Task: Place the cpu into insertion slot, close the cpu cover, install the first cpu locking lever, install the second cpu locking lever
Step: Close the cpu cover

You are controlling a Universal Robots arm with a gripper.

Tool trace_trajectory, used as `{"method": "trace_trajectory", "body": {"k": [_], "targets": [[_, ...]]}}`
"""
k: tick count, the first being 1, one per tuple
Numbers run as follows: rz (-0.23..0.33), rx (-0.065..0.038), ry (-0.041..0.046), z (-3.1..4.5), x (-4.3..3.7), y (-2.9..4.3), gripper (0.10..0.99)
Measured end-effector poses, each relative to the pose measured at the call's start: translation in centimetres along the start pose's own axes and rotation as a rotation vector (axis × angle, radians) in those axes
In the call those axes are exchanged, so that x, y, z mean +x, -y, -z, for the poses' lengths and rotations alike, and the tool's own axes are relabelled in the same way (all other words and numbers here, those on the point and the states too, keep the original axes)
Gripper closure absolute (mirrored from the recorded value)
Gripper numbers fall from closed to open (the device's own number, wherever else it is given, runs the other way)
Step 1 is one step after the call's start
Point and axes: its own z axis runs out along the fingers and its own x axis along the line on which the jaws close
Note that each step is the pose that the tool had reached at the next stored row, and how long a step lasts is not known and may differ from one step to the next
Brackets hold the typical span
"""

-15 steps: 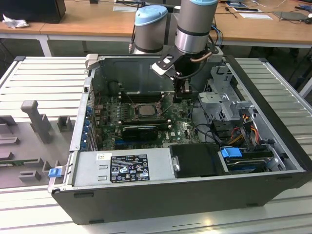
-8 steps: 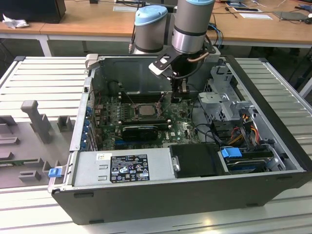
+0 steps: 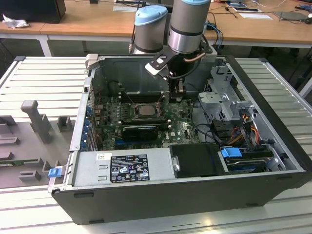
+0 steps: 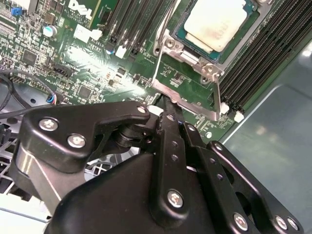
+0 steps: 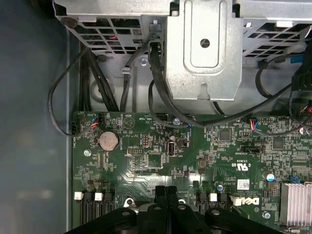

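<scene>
Pressing fingers together, gripper (image 4: 168,103) tips meet outer edge of cpu cover (image 4: 190,102); they do not pinch it. Cover lies swung open, green board (image 4: 97,63) showing through its window. Beyond it, cpu (image 4: 214,22) sits seated in insertion slot (image 4: 181,31). Black memory slots (image 4: 265,51) flank socket farther off.

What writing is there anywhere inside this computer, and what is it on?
The black label on the power supply: print too small to read.
The small white label beside it: too small to read.
The green circuit board: a white maker's logo, left unquoted; other markings too small to read.
</scene>
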Motion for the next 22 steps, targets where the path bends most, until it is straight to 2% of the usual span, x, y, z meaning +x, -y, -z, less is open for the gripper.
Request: {"method": "trace_trajectory", "body": {"k": [16,22], "targets": [[0.000,-0.005,0.0001,-0.02,0.02,1.21,0.980],[0.000,-0.013,0.0002,-0.04,0.03,2.15,0.980]]}}
